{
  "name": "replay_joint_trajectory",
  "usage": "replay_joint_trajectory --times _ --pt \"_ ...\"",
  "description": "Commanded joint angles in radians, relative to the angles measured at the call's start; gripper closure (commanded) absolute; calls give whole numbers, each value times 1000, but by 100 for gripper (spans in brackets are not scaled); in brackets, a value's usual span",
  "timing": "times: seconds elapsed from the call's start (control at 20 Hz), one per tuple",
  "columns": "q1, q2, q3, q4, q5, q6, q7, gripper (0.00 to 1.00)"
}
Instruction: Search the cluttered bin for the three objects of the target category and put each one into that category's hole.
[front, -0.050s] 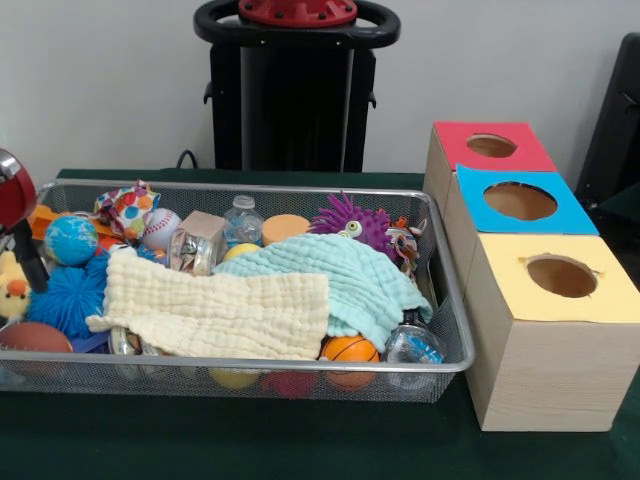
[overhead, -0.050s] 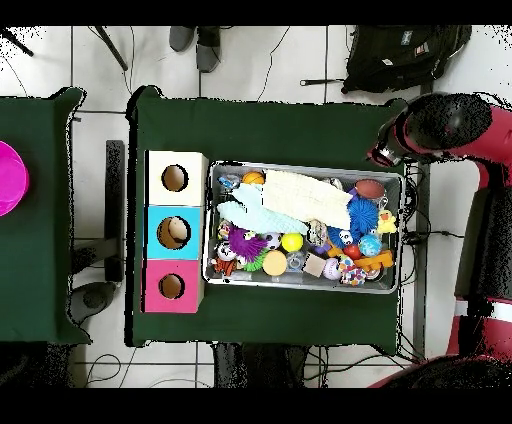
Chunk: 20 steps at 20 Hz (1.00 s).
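Object in blue box (overhead, -0.050s: 173, 231), overhead only

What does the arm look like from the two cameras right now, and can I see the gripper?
The arm is red with black joint sections, bulky and rounded, seen at the right side of the overhead view. In the front view only a glossy red rounded part with a black piece below it shows at the left edge, beside the mesh bin. I can make out part of the gripper in both views.

Two cloths (front, -0.050s: 300, 290) cover much of the wire bin (front, -0.050s: 440, 370), hiding toys beneath; a brown ball (front, -0.050s: 28, 340) is cut off at the left edge.
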<state>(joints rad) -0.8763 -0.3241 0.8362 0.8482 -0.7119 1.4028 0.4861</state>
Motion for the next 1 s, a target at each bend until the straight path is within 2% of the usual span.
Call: replay_joint_trajectory --times 0.05,0.6,1.0 --pt "-14 -31 -89 137 12 -71 10 0" --pt "-30 -41 -111 207 15 -110 -2 0" --pt "-38 -31 -125 202 15 -96 -60 0"
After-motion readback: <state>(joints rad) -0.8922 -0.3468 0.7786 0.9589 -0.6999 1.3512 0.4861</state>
